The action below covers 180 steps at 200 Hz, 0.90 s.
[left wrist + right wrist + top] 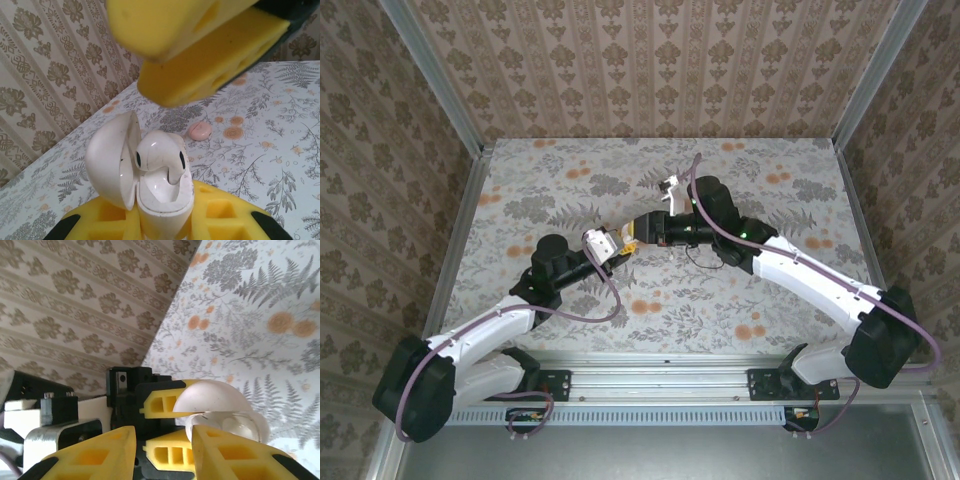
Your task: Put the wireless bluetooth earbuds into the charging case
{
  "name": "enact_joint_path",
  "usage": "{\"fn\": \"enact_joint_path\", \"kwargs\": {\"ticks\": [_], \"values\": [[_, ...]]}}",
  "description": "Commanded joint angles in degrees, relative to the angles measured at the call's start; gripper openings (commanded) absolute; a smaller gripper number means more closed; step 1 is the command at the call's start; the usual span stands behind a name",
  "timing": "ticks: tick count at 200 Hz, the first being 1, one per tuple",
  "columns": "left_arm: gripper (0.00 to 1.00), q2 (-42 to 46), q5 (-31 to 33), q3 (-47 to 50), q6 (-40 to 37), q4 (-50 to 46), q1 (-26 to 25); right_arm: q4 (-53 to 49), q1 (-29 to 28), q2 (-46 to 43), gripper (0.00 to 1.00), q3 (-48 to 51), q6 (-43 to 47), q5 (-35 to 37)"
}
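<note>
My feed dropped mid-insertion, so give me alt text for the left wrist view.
The open charging case sits clamped in the left gripper, lid swung left, with one earbud sitting high in its well. The right gripper hangs blurred just above it, and a small pink piece lies on the floral table beyond.

Your left arm [490, 335] angles inward, left gripper [605, 245] jaws clamped. Your right arm [800, 270] stretches left, right gripper [632, 236] jaws slightly parted. Grippers nose to nose.
</note>
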<state>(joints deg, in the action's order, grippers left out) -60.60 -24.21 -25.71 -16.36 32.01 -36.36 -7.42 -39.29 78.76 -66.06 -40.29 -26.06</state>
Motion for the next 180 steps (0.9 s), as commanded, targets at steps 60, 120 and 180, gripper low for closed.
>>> {"fn": "enact_joint_path", "kwargs": {"ticks": [60,120,180], "values": [[0.05,1.7,0.3,-1.4,-1.1,-0.6,-0.6,1.2,0.5,-11.3,0.39,7.4,36.5,7.0],[0.05,1.8,0.5,-1.6,-1.6,-1.2,-0.6,17.0,5.4,-12.5,0.42,17.9,57.7,-5.4],[0.04,2.1,0.9,-1.8,-1.5,-1.3,-0.6,23.5,6.2,-8.1,0.52,19.5,71.9,-13.8]]}}
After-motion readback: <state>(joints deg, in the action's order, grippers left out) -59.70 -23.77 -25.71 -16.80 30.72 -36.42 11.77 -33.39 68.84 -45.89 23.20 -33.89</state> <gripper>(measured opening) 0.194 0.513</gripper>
